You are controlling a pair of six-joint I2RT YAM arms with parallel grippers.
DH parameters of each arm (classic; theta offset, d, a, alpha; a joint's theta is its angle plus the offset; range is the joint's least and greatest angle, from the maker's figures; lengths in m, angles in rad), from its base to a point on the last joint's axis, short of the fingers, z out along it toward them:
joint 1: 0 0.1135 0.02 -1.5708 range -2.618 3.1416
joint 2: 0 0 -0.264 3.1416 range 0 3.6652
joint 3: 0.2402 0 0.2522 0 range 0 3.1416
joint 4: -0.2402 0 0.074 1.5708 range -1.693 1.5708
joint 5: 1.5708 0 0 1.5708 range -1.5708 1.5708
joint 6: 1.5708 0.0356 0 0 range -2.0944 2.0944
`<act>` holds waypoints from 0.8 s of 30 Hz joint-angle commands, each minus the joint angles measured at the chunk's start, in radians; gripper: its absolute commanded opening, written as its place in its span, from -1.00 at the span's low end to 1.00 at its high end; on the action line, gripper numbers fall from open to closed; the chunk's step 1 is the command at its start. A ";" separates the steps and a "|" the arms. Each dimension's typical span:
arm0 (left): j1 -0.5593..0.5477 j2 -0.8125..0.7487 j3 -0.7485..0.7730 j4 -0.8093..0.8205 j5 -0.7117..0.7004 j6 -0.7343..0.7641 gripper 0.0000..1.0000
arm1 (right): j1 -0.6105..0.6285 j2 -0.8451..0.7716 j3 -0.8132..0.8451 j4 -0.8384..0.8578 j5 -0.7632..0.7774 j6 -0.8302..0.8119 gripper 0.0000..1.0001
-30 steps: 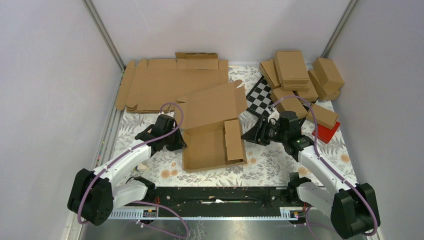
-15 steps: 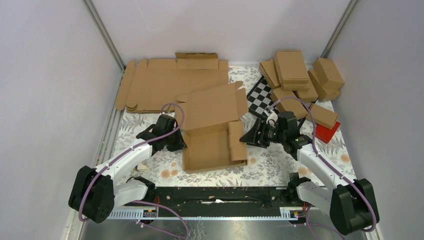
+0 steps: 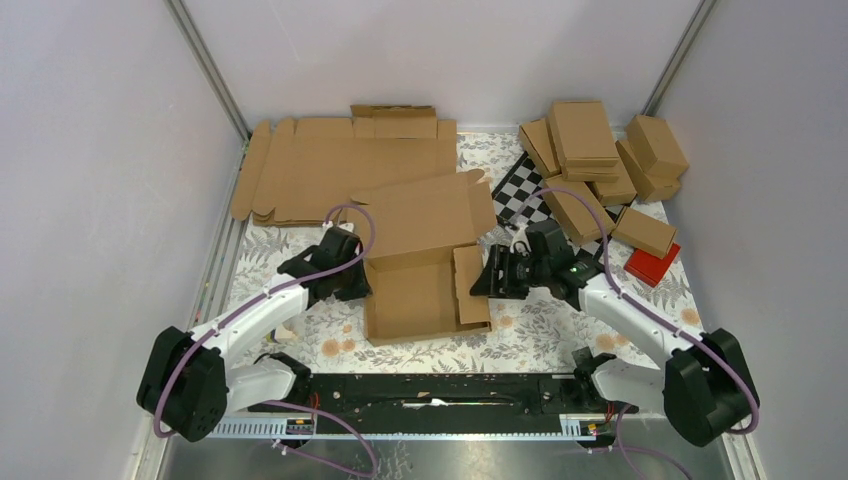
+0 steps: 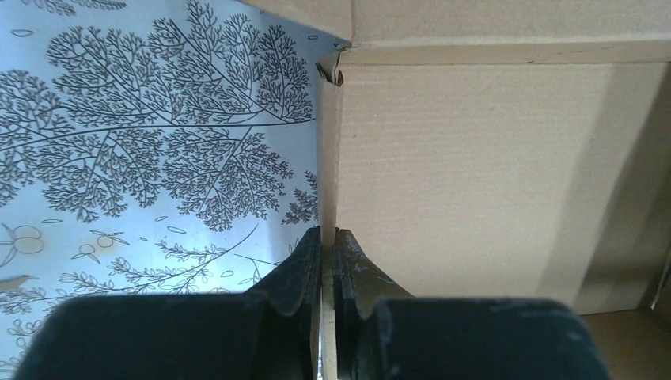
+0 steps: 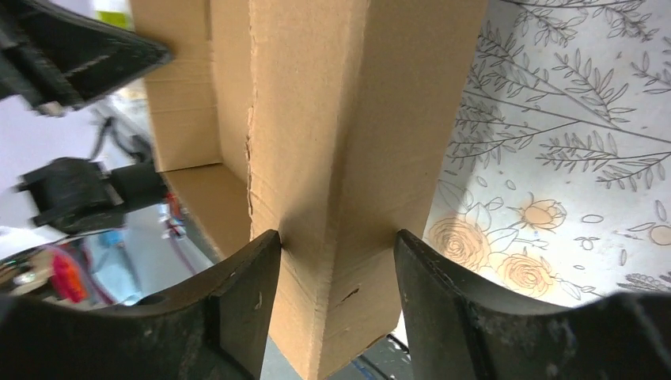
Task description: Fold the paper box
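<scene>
Beyond the paper box lie flat blanks; left claw and right claw clamp its side walls.

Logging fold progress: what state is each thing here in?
paper box, half folded, lid open
left pincer, shut on paper box's left wall
right pincer, shut on its folded right wall
flat blanks, unfolded, stacked
finished boxes, closed, piled

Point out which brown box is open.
The paper box in the middle, its lid raised. The boxes piled at far right are shut, and the sheets at far left lie flat.
</scene>
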 commanded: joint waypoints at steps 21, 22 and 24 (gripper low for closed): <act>-0.066 -0.016 0.071 -0.022 -0.171 -0.055 -1.00 | 0.267 0.451 0.319 -0.348 0.771 -0.123 -0.06; -0.066 -0.017 0.071 -0.026 -0.173 -0.054 -1.00 | 0.269 0.459 0.326 -0.358 0.797 -0.119 -0.14; -0.067 -0.017 0.071 -0.032 -0.178 -0.053 -1.00 | 0.277 0.469 0.336 -0.367 0.845 -0.111 -0.28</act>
